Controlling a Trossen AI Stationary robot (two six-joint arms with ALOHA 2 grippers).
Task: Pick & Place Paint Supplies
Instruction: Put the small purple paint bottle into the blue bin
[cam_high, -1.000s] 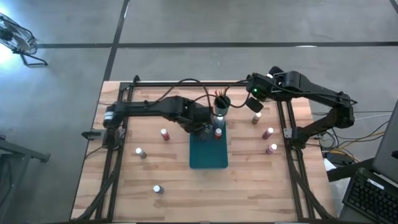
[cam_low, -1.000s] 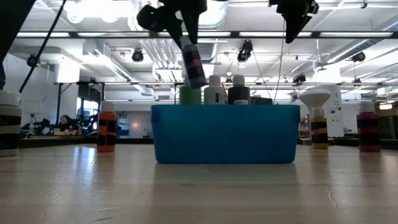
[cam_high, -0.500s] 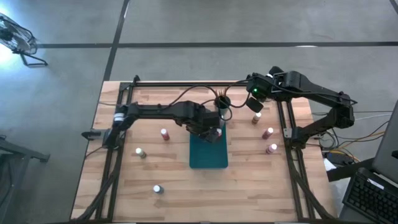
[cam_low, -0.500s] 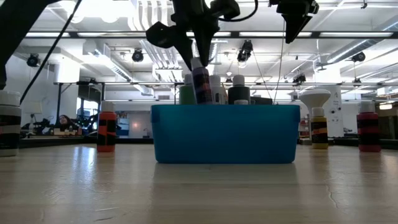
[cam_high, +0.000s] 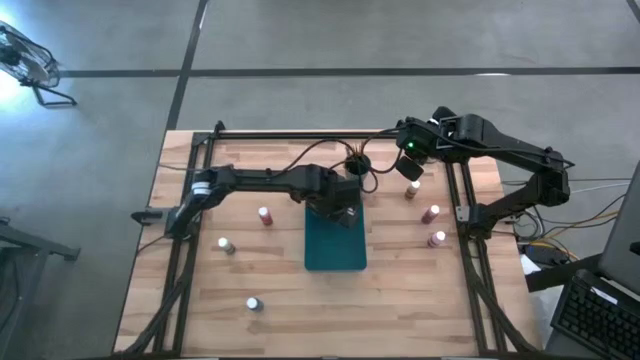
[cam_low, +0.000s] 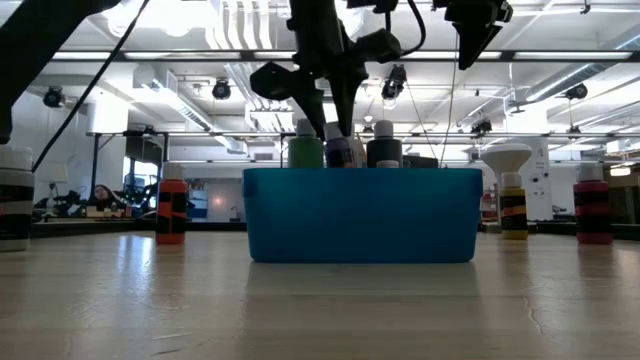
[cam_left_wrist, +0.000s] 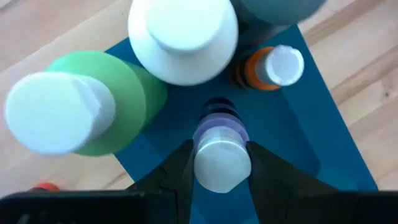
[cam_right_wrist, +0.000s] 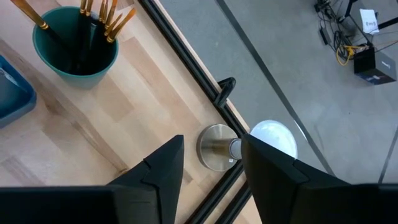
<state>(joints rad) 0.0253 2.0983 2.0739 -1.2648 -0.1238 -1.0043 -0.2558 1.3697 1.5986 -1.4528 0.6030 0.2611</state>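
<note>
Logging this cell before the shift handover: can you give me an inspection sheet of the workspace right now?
Surface: wooden table, black frame rails.
Job's things: blue tray holds a green bottle and others; loose bottles stand on both sides; brushes in a teal cup.
Clutter: white-domed stand at the table edge.
Grippers: left gripper shut on a purple bottle over the tray; right gripper open, empty, raised.
Cables: black cable along the left arm.
Surroundings: grey floor, keyboard.
</note>
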